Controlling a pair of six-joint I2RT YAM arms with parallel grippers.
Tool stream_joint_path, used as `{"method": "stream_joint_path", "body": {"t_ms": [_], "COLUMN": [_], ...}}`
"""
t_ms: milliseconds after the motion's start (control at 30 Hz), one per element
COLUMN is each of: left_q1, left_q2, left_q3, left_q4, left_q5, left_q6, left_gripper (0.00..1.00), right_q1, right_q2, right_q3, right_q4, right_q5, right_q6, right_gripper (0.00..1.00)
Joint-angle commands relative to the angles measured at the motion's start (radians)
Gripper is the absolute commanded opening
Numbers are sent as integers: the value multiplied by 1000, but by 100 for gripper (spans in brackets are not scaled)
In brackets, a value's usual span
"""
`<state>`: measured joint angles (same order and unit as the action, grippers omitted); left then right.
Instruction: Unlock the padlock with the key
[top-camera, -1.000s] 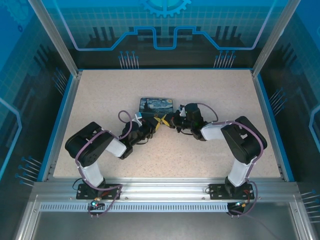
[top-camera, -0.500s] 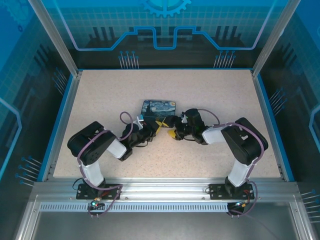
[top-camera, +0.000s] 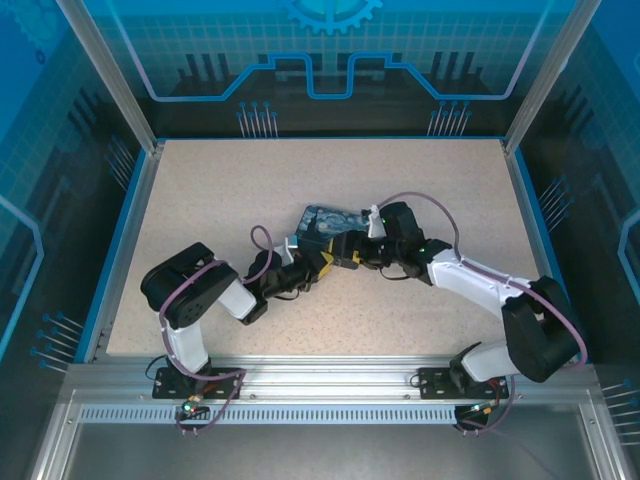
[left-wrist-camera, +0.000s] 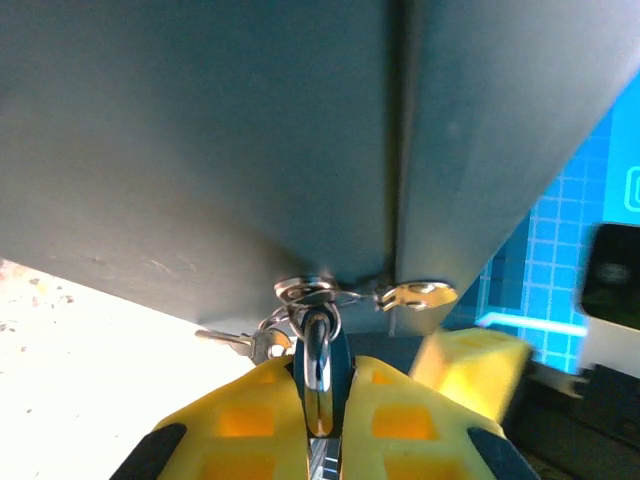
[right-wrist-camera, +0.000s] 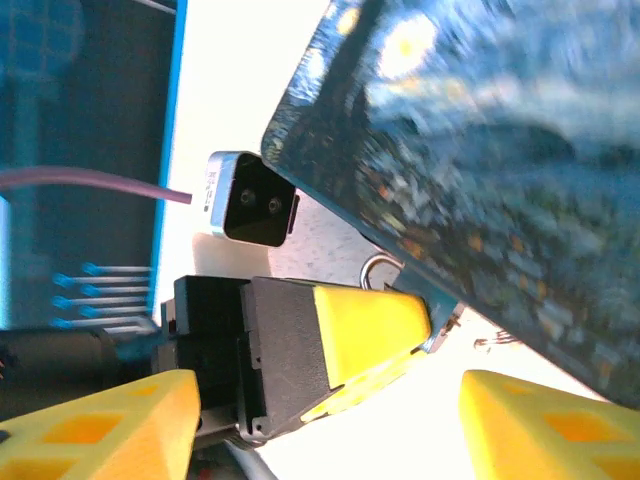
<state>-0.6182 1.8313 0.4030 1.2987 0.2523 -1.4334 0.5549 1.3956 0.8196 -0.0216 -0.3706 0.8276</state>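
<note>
Beige speckled table (top-camera: 200, 200) carries both arms in the top view, and they meet a little past its middle. The left gripper (top-camera: 318, 263) reaches in from the near left. The right gripper (top-camera: 345, 256) comes in from the right, and the two sit just beside each other. The painted box (top-camera: 330, 222) lies skewed just behind them, with its near edge right at the fingers. The padlock and key are too small to make out from this height.

From the left wrist, the left gripper (left-wrist-camera: 320, 382) has its yellow fingers (left-wrist-camera: 250, 410) pressed narrow on the padlock (left-wrist-camera: 318, 345), a bright metal bar with a dark bluish body squeezed between the pads. A small metal ring (left-wrist-camera: 305, 290) sits at the top of the lock, under the grey faces of the box (left-wrist-camera: 200, 150). The key (left-wrist-camera: 416, 294), thin and golden, hangs to the right of that ring, close against the box. Another small metal piece (left-wrist-camera: 240, 342) hangs to the ring's left. A blurred yellow fingertip (left-wrist-camera: 470, 365) of the other arm shows near right.

From the right wrist, the right gripper (right-wrist-camera: 328, 388) is spread wide, its yellow fingers (right-wrist-camera: 100, 425) at the two bottom corners and gripping nothing. Between them lies the left gripper's yellow-tipped finger (right-wrist-camera: 365, 320), which reaches to the lower edge of the box (right-wrist-camera: 520, 180). A small metal loop (right-wrist-camera: 378, 268) shows there, just under the box's edge.
</note>
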Motion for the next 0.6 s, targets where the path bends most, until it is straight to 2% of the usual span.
{"method": "stream_joint_path", "body": {"t_ms": [0,33,200,567], "left_q1": [-2,-1,5,12], "left_q2": [3,5,6,10], "left_q3": [0,0,2,20], "left_q4": [100,100,100,100], "left_q5": [54,54,59,76], "left_q6": [1,-4,-25,-64], "left_gripper": [0,0,0,0], "right_q1": [30,34,68,179], "right_q2": [-34,-36,-23,83], "right_q3": [54,55,50,102], "right_q4": [-262,-277,-300,-304], "right_q5": [150,169,230,403], "right_q6": [-307,-340,-443,-587], "right_gripper": [62,56,38,42]}}
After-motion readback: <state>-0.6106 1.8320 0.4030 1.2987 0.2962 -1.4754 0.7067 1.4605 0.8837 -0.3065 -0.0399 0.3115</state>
